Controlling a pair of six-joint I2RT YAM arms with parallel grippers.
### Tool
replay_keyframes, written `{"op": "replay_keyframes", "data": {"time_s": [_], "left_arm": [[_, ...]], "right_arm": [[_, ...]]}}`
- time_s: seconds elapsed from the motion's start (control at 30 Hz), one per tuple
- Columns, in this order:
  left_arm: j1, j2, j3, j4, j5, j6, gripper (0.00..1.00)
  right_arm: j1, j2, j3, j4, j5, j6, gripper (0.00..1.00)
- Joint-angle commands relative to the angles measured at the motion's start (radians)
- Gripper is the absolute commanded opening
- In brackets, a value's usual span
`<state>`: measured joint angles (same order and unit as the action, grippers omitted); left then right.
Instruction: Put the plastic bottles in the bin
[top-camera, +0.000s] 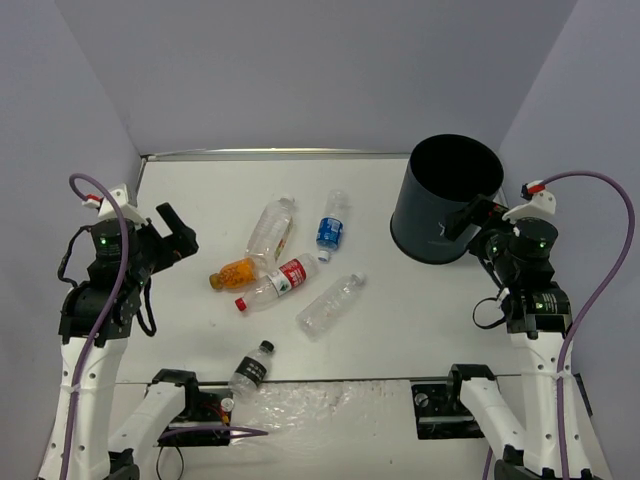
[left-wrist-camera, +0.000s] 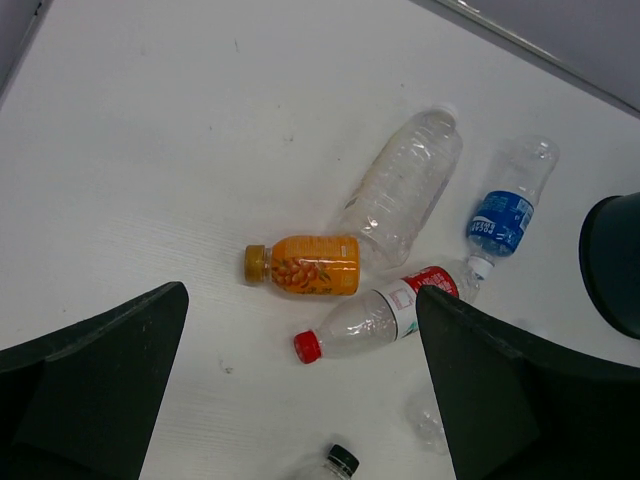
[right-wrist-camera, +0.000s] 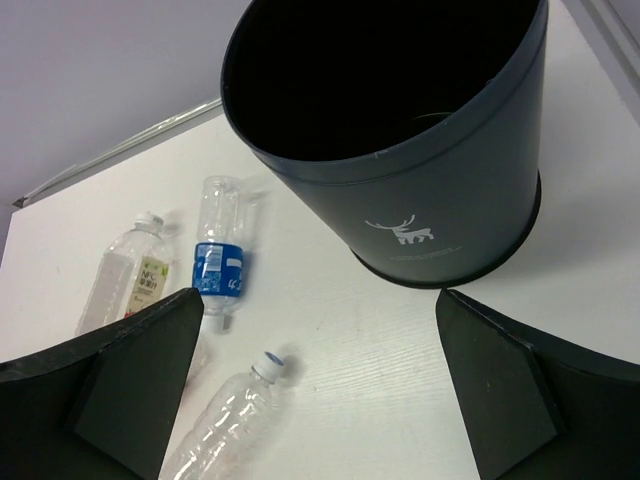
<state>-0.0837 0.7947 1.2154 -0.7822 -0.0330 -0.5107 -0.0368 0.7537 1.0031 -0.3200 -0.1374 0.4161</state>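
1. Currently the left claw (left-wrist-camera: 302, 290) is spread wide and grips nothing; its dark fingers (left-wrist-camera: 100, 370) fill the lower corners of the left wrist view.
2. Between those fingers, on the white worktop (left-wrist-camera: 150, 150), lies the orange-filled bottle (left-wrist-camera: 305, 265). Just below and to its right is the red-label bottle (left-wrist-camera: 385, 310), red cap pointing lower left, its far end showing past the tip of the right-hand finger.
3. A large clear bottle (left-wrist-camera: 405, 185) slants up toward the upper right, and its base appears to touch the orange one. Next to it on the right lies the blue-label bottle (left-wrist-camera: 505, 215), cap down toward the red-label bottle.
4. Likewise, the right claw (right-wrist-camera: 320, 295) stands apart and empty, fingers in the lower corners of the right wrist view.
5. Upright, the bin (right-wrist-camera: 440, 190) fills the upper centre of that view, a white deer logo (right-wrist-camera: 400, 232) on its wall. In the top view it sits at the upper right of the worktop, just beside the right claw.
6. All six bottles lie on the worktop outside the bin. A plain clear bottle (top-camera: 330, 303) lies at the centre of the top view, and the dark-label bottle (top-camera: 252, 368) is lowest, near the bottom edge of the worktop.
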Motion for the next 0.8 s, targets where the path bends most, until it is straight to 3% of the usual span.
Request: {"op": "replay_keyframes", "data": {"time_s": [0.0,0.13,0.3,0.4,0.6,0.77], "left_arm": [[0.004,-0.019,-0.009,0.095,0.023,-0.029,0.97],[0.004,-0.031,-0.073,0.141,0.078,-0.052,0.97],[0.004,-0.020,-0.102,0.150,0.058,-0.078,0.97],[0.004,-0.014,-0.118,0.173,0.075,-0.086,0.97],[0.004,0.014,-0.144,0.204,0.105,-0.102,0.97],[0.002,0.020,-0.159,0.197,0.108,-0.103,0.97]], "right_arm": [[0.000,-0.014,0.035,0.040,-0.127,-0.039,1.00],[0.000,0.006,0.015,0.029,-0.214,-0.011,1.00],[0.013,0.007,-0.063,0.019,-0.229,0.169,1.00],[0.084,-0.022,-0.122,0.024,-0.133,0.247,1.00],[0.455,0.027,-0.206,0.071,0.219,0.424,1.00],[0.892,0.333,-0.161,0.124,0.629,0.554,1.00]]}}
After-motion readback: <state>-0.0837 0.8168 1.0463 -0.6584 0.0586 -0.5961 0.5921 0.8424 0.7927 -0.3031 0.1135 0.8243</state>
